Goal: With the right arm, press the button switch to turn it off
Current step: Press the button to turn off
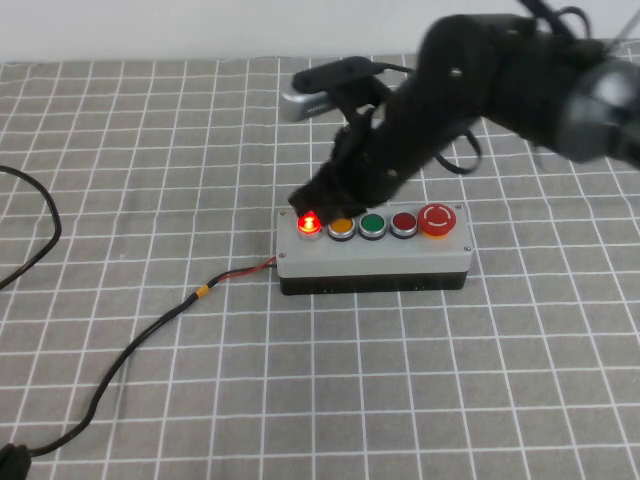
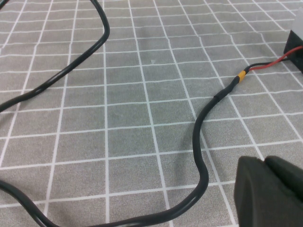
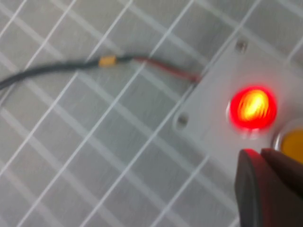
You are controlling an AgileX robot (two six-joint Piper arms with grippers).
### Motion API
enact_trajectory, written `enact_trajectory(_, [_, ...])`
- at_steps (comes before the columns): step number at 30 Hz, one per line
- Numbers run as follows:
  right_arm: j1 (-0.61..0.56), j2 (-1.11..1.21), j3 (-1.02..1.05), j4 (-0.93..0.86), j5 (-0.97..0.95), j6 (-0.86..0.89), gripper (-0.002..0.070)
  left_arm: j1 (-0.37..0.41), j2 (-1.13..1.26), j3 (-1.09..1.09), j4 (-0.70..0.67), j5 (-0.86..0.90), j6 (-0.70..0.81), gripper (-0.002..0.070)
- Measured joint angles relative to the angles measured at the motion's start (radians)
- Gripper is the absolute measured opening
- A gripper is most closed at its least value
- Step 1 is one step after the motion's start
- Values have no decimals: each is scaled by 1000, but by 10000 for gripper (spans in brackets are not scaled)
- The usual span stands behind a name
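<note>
- Above the grey box (image 1: 372,255), the right gripper (image 3: 265,163) — fingers together, empty — hovers beside the lit button switch (image 1: 309,223); drifting sideways risks pressing the yellow button (image 1: 341,227).
- Left gripper (image 2: 265,163) rests apart by the black cable (image 2: 201,142), fingers together, empty.

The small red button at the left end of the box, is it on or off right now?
On: the button switch glows bright red, with the right gripper just behind it. The left gripper is parked by the cable.

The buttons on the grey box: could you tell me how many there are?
5, in one row on the box: lit red button at its left end under the right gripper, then yellow, green, dark red, big red.
</note>
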Motion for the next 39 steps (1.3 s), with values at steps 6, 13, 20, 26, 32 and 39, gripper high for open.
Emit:
enact_trajectory(6, [0, 145, -191, -24, 54, 0, -17, 0, 0, 0, 0, 0, 0, -3])
enact_trajectory(13, [0, 225, -285, -42, 64, 1, -17, 0, 0, 0, 0, 0, 0, -3])
enact_trajectory(20, [0, 234, -295, -43, 69, 1, -17, 0, 0, 0, 0, 0, 0, -3])
enact_trajectory(26, [0, 237, -317, -48, 121, 2, -17, 0, 0, 0, 0, 0, 0, -3])
enact_trajectory(32, [0, 245, -341, -50, 168, 2, -17, 0, 0, 0, 0, 0, 0, -3])
enact_trajectory(39, [0, 248, -346, -50, 185, 2, -17, 0, 0, 0, 0, 0, 0, -3])
